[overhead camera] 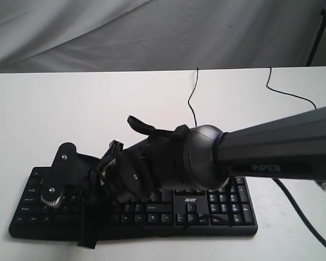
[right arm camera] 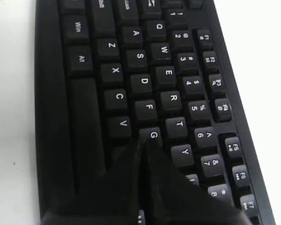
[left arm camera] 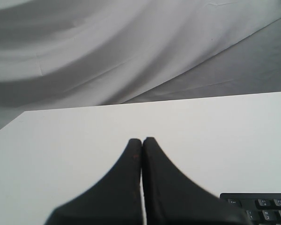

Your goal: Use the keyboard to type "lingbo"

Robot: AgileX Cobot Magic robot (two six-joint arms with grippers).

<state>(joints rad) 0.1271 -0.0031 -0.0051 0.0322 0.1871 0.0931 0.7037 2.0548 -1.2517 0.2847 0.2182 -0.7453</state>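
The black keyboard [overhead camera: 223, 209] with its white acer logo [overhead camera: 190, 200] lies along the table's front edge. My right arm [overhead camera: 261, 149] reaches across the keyboard's middle, and its bulky wrist hides the fingertips in the exterior view. In the right wrist view my right gripper [right arm camera: 143, 141] is shut and empty, its tips at the edge of the G key [right arm camera: 152, 135]. I cannot tell whether it is pressing the key. My left gripper [left arm camera: 141, 139] is shut and empty over bare table beside the keyboard's Esc corner [left arm camera: 260, 206].
The white table [overhead camera: 70, 103] stretches behind the keyboard. The keyboard's thin black cable [overhead camera: 191, 98] runs back over it, and a second cable [overhead camera: 285, 91] lies at the back right. Grey cloth [overhead camera: 152, 32] hangs behind. Right arm parts [overhead camera: 65, 160] stand over the keyboard's left end.
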